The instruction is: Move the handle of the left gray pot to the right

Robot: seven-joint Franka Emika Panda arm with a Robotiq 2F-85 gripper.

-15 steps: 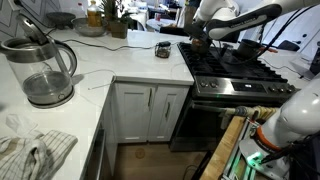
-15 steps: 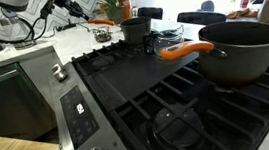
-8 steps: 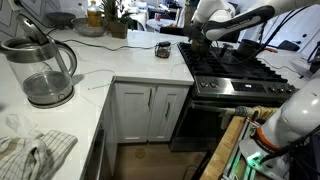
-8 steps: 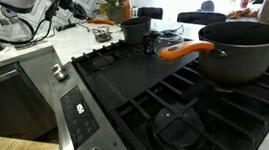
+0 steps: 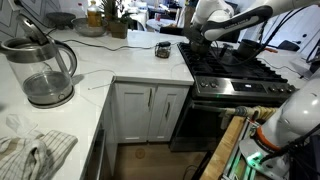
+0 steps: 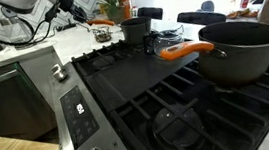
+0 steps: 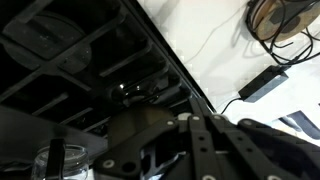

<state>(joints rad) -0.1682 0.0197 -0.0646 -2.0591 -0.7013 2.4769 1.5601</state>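
the hand (image 6: 65,6) is seen up high at the back left of the stove (image 6: 146,89). it has hardly been moved since a moment ago. whether it is open or closed cannot be told, as it is small and blurry. to its right, the orange handle (image 6: 102,23) is pointed left from the left gray pot (image 6: 133,31), so the push is not yet done.

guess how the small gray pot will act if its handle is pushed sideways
The small gray pot looks short and light, so it would probably pivot rather than tip. Sitting on the ridged stove grate, it may catch or scrape.
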